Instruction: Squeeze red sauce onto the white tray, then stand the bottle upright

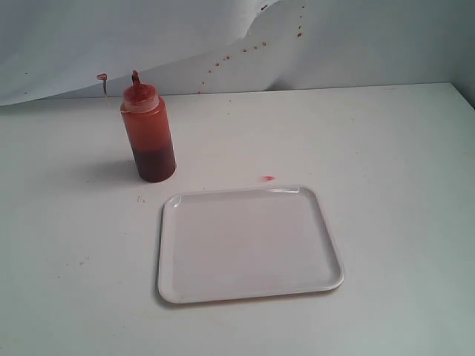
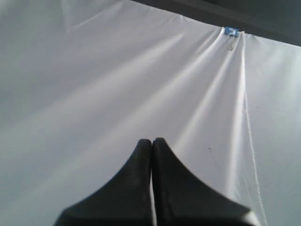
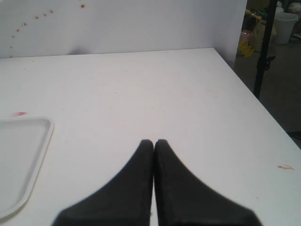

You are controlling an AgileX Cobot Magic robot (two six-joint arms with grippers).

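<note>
So as far as we can tell, nothing's been done here yet. The bottle [image 1: 149, 137] stands upright on the table [image 1: 386, 148], nozzle up, above and to the left of the white tray [image 1: 252, 245] in the exterior view, near it but not touching. There's a darker red layer settled at its base, so it's got something to squeeze. The tray is bare and glossy, with no blob of red sauce anywhere on it. The only red nearby is a tiny pinkish smear [image 1: 268, 178] on the table just past the tray's far rim, plus some specks [image 1: 245, 50] on the backdrop [image 1: 371, 44]. We're not counting either of those.

Neither arm shows in the exterior view. The left gripper [image 2: 152, 141] has its jaws pressed fully together with nothing between them, and its camera just looks at a creased white sheet [image 2: 117, 70]. Same deal for the right gripper [image 3: 154, 142]: jaws tight together, empty, over bare table with a corner of the tray off to one side.

Our read is that the whole job is left. An arm has to open up, grab the bottle, tip it over the tray, squeeze, then stand it up again. The bottle sits on the left arm's side, so we'd bet on that one, but that's only a guess.
</note>
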